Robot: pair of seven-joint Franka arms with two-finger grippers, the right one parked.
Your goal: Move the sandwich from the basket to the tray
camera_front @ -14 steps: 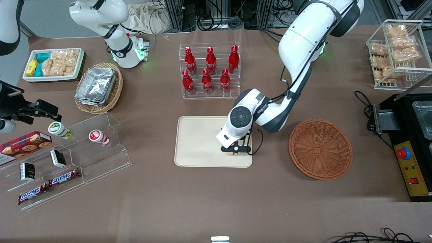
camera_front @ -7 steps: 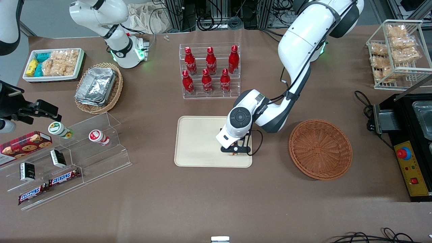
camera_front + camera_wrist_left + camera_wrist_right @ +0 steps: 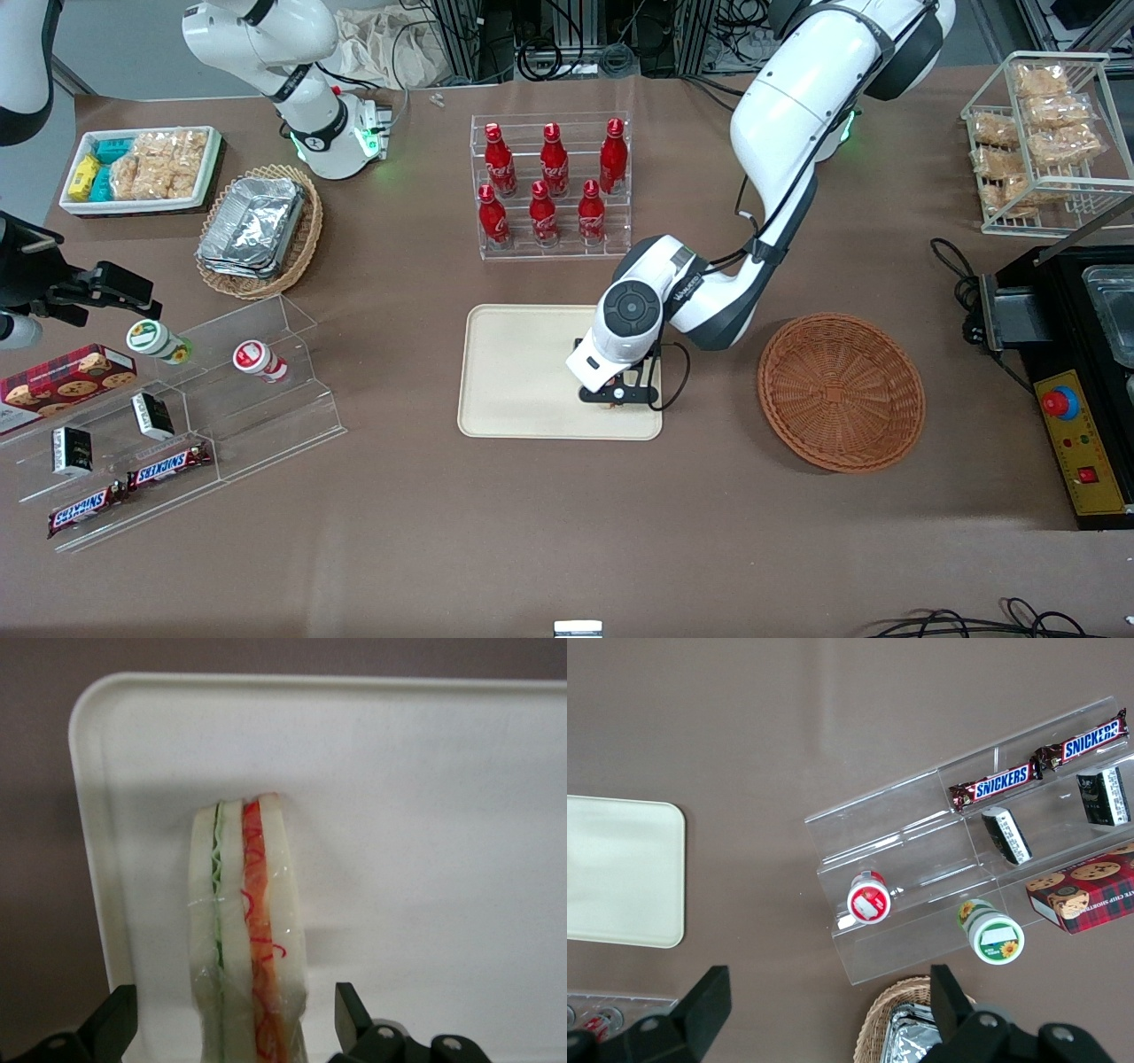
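My gripper [image 3: 617, 400] is down low over the tray [image 3: 514, 372], at the side of it toward the basket [image 3: 840, 391]. The wrist view shows the sandwich [image 3: 248, 930] standing on its bread edge on the tray floor, filling stripes facing up at me: green on one side, orange-red on the other. My fingers [image 3: 354, 1019] are spread, one on each side of the wedge, with clear tray showing between each pad and the bread. So I'm not squeezing it; the sandwich is carrying its own weight on the tray.

It sits about midway along the tray's edge on the basket side, inside the rim, not on it. That makes sense: it's the tray side closest to the basket, the shortest carry. The basket, over toward my arm's end of the table, shows only bare wicker.

I'd judge the placement as done. What's left for me is a straight lift, keeping both pads off the bread. The wedge is narrow and upright, wrapped in film, so a brushed finger could tip it over.
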